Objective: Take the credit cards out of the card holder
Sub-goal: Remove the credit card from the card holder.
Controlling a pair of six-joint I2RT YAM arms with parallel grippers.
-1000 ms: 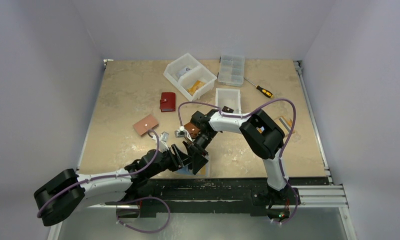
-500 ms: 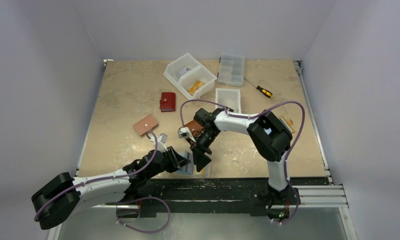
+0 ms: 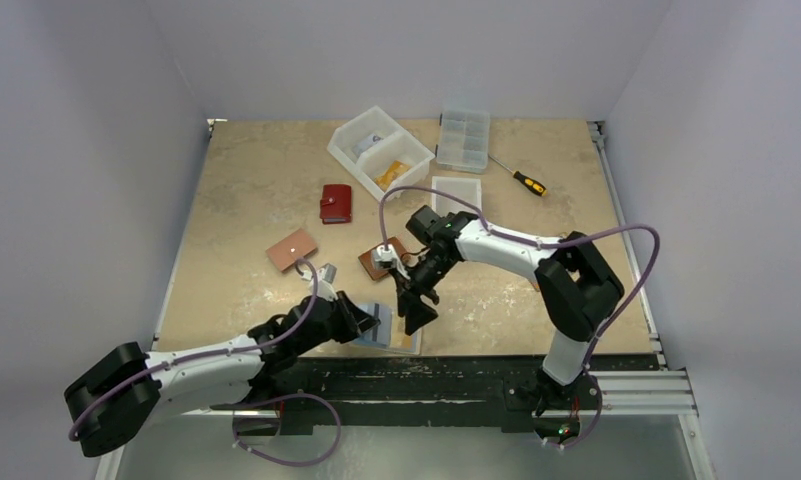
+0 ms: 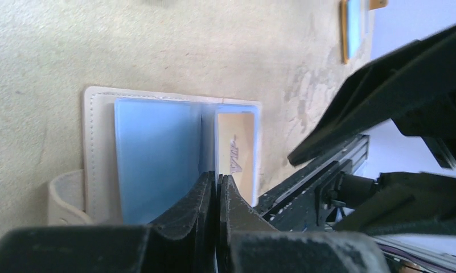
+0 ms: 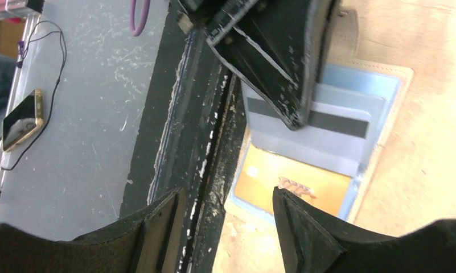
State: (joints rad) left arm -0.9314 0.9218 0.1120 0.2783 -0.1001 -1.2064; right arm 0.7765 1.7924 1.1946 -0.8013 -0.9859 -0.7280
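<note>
The card holder (image 3: 388,333) lies open at the table's near edge, cream-edged with light blue sleeves (image 4: 157,153). A gold card (image 4: 235,152) sits in its end pocket and also shows in the right wrist view (image 5: 294,181), below a grey card with a dark stripe (image 5: 328,122). My left gripper (image 3: 368,320) is shut on a thin sleeve page (image 4: 217,181) of the holder. My right gripper (image 3: 417,306) is open and empty, hovering just above the holder's gold-card end (image 5: 228,227), straddling the table's edge.
A brown wallet (image 3: 384,257) lies behind the right gripper, another brown one (image 3: 291,250) and a red one (image 3: 336,203) further left. White bins (image 3: 380,150) (image 3: 457,192), a clear organiser (image 3: 463,138) and a screwdriver (image 3: 522,179) are at the back. A black rail (image 5: 197,142) runs along the near edge.
The right arm's elbow has swung right and its gripper has shifted slightly right over the holder's end, uncovering the brown wallet. The left gripper has stayed shut at the holder.
</note>
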